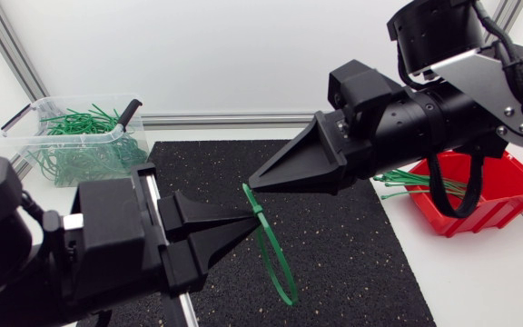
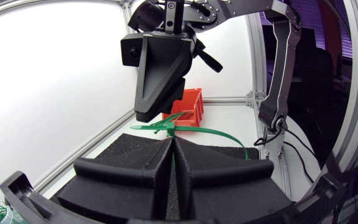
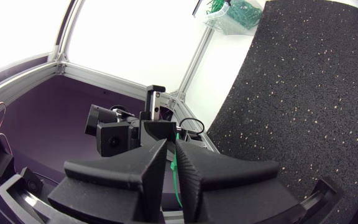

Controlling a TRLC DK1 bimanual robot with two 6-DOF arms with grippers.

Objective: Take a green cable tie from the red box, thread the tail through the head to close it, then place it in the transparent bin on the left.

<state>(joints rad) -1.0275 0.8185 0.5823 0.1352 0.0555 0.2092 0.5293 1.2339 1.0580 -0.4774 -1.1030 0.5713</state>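
Hovering above black speckled foam mat [image 1: 352,236]: left gripper [image 1: 251,218] pinched looped green plastic cable tie [image 1: 275,259]; right gripper [image 1: 254,180] also above mat, closure unclear.

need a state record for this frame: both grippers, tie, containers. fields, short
left gripper: shut on the tie, over the mat
right gripper: tip at the tie's upper end, just above the left gripper; grip unclear
tie: green, hangs as a loop below the left gripper
threaded: yes
red box: at right, spare ties inside, some sticking out over its rim
bin: far left, binned ties inside
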